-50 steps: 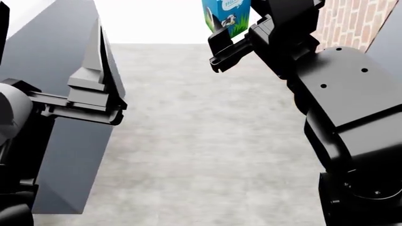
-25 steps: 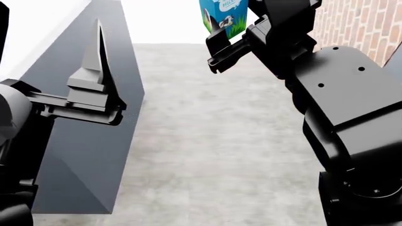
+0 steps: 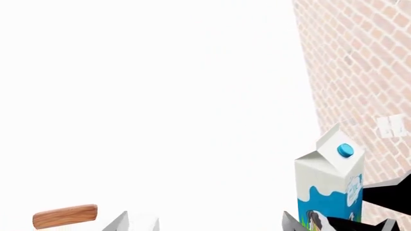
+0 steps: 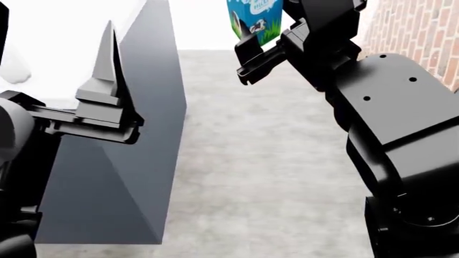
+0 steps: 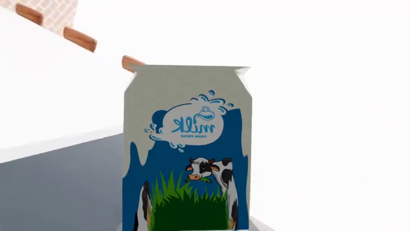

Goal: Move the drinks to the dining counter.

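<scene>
the right gripper (image 4: 251, 51) is raised near the top of the head view, and its black fingers are closed around the lower part of the milk carton (image 4: 256, 19), which is held upright in the air above the grey floor (image 4: 272, 161). only the bottom part of the carton, with the cow and grass print, is inside this view. the left gripper (image 4: 107, 107) stands at the left side, in front of the dining counter (image 4: 154, 107); it holds nothing, but how far it is open i cannot tell from here. the counter shows its dark grey front panel and a white top. a brick wall (image 4: 420, 27) is at the far right.

in the left wrist view, the milk carton (image 3: 328, 183) is seen upright with its blue cap (image 3: 345, 150) on the slanted top, and black gripper parts touch its lower part. a brick wall (image 3: 359, 72) is behind it. a small wooden piece (image 3: 65, 216) is also visible.

in the right wrist view, the milk carton (image 5: 186, 154) fills the middle, with the word "milk", a cow and green grass. beside it lies the white top of the dining counter (image 5: 51, 115) over its dark grey front.
</scene>
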Available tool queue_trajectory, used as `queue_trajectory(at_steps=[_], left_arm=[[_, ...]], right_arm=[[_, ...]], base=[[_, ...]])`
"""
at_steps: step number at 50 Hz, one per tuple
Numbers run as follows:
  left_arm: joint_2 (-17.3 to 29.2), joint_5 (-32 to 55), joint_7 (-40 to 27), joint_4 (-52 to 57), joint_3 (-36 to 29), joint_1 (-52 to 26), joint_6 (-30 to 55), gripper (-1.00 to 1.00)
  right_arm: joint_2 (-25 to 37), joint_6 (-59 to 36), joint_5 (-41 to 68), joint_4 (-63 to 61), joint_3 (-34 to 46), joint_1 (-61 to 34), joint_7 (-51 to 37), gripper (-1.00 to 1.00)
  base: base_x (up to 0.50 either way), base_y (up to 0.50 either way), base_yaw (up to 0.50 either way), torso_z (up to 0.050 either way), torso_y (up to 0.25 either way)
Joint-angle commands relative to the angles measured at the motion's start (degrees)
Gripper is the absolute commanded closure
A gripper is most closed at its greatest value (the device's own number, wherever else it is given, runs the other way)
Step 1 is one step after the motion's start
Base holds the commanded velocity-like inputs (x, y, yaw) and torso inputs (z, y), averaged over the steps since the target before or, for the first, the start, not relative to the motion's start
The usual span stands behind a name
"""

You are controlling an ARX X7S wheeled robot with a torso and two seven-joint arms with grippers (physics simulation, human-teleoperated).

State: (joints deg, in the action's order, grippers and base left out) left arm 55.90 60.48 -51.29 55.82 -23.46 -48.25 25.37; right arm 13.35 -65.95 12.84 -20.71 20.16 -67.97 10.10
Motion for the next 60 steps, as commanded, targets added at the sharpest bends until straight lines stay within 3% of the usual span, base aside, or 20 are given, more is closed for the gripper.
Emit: queue_trajectory(at_steps=[1,60], left_arm=[[0.4,0.5,-0.2,0.2,0.1,-0.5,0.0,-1.0],[1.7,0.5,-0.6,0.7,-0.2,-0.1,-1.2,-1.0]], right_arm=[[-0.1,0.3,-0.8,0.1,0.2,-0.7,0.2,1.0],[0.3,0.5,0.7,0.3,1.0,-1.3,-0.6,1.0]], base=[[0.0,0.5,0.0,0.0,0.0],[0.0,0.5,0.0,0.0,0.0]])
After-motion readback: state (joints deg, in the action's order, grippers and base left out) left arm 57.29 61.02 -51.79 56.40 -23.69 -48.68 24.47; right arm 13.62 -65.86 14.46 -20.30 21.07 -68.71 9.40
